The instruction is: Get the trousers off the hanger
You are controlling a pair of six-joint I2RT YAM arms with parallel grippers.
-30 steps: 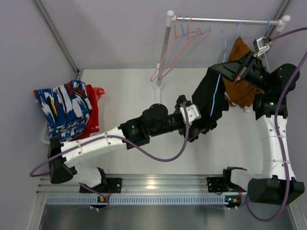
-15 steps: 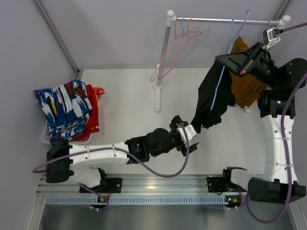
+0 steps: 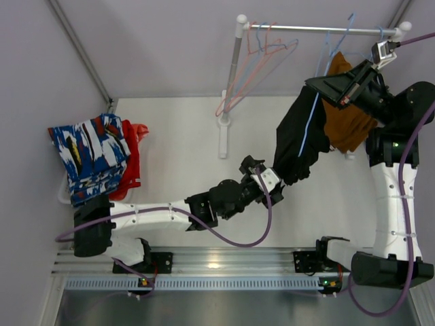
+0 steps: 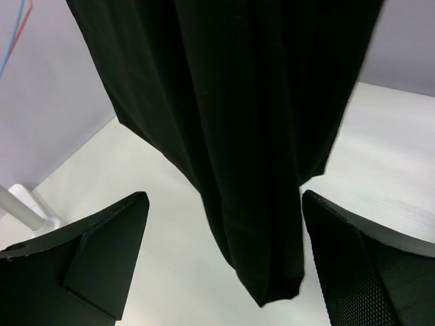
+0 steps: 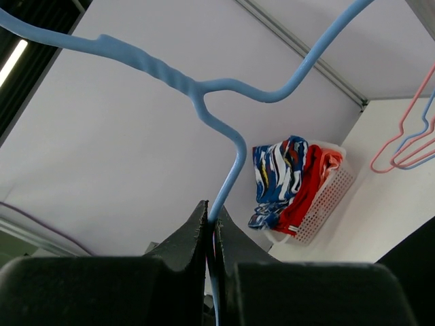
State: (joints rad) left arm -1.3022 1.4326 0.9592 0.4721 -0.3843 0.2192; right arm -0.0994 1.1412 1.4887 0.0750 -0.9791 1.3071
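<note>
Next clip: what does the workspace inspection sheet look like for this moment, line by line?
Surface: white table, basket at its left side.
Job's things: black trousers draped on blue hanger; brown trousers hang behind; blue-and-white trousers and red trousers in the basket.
Clutter: nothing seen.
Grippers: left gripper jaws open either side of the black trousers' lower end; right gripper shut on the blue hanger's wire.
Cables: purple cables loop over the table.
Surroundings: plain walls; rail with spare hangers.
</note>
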